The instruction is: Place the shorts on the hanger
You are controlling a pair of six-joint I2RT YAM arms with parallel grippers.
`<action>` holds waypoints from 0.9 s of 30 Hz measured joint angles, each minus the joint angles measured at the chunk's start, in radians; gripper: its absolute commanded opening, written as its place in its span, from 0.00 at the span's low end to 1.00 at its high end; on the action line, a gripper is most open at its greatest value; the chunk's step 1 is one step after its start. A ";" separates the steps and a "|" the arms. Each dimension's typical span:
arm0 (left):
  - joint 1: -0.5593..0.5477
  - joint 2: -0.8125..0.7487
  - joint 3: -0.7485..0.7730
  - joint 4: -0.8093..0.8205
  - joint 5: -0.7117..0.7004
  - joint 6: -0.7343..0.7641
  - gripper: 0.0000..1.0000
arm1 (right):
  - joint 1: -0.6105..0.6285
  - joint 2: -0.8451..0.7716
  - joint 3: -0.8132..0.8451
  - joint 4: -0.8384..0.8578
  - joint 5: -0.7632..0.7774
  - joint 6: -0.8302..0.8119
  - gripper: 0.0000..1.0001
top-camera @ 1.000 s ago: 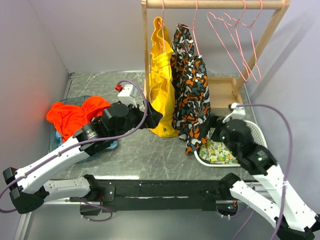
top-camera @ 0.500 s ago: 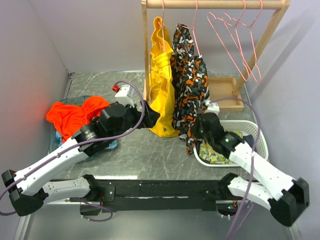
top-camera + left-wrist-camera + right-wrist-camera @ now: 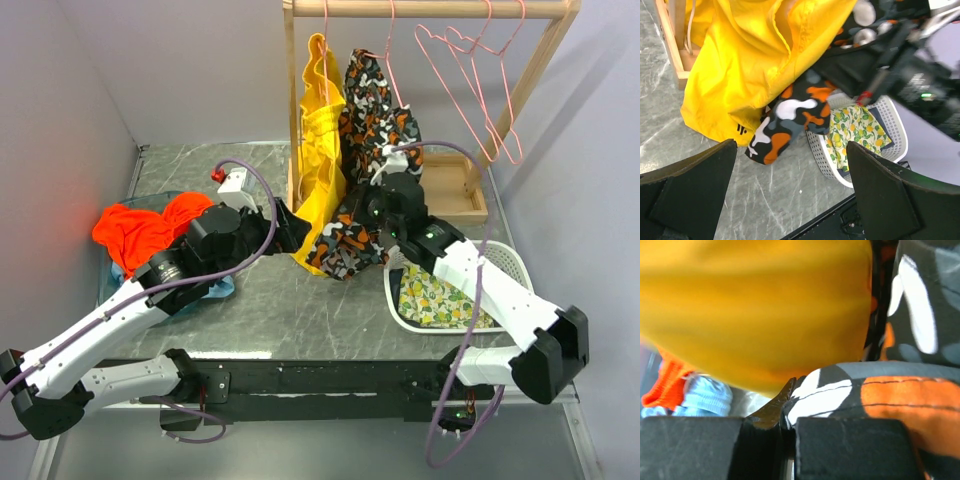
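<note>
The camouflage-print shorts (image 3: 375, 110) hang from the wooden rail on a thin pink wire hanger (image 3: 391, 60), next to a yellow garment (image 3: 320, 150). My right gripper (image 3: 372, 207) is shut on the lower part of the shorts, which is pulled up and bunched toward the left (image 3: 345, 240). In the right wrist view the jaws (image 3: 790, 392) pinch a fold of the printed fabric (image 3: 900, 390). My left gripper (image 3: 292, 226) is open and holds nothing, just left of the yellow garment. Its wrist view shows the shorts' hem (image 3: 790, 115) above the gap (image 3: 790, 150).
Spare pink hangers (image 3: 480, 90) hang at the right of the wooden rack (image 3: 293, 100). A white basket (image 3: 508, 266) holds a lemon-print cloth (image 3: 435, 300). An orange-red garment (image 3: 145, 225) lies on blue clothes at the left. A wooden tray (image 3: 455, 185) stands behind.
My right arm swung left from the basket to the shorts, shut on their lower part and drew it up and left. My left arm drew back slightly and stayed open.
</note>
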 measured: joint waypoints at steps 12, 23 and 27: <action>0.003 -0.019 -0.028 -0.008 0.001 -0.010 0.97 | 0.000 -0.031 -0.285 0.042 -0.011 0.015 0.73; 0.006 -0.015 -0.111 -0.011 0.014 -0.040 0.96 | 0.063 -0.443 -0.361 -0.038 -0.026 0.031 1.00; 0.006 -0.006 -0.154 -0.006 0.027 -0.052 0.96 | 0.090 -0.580 -0.452 -0.048 -0.046 0.064 1.00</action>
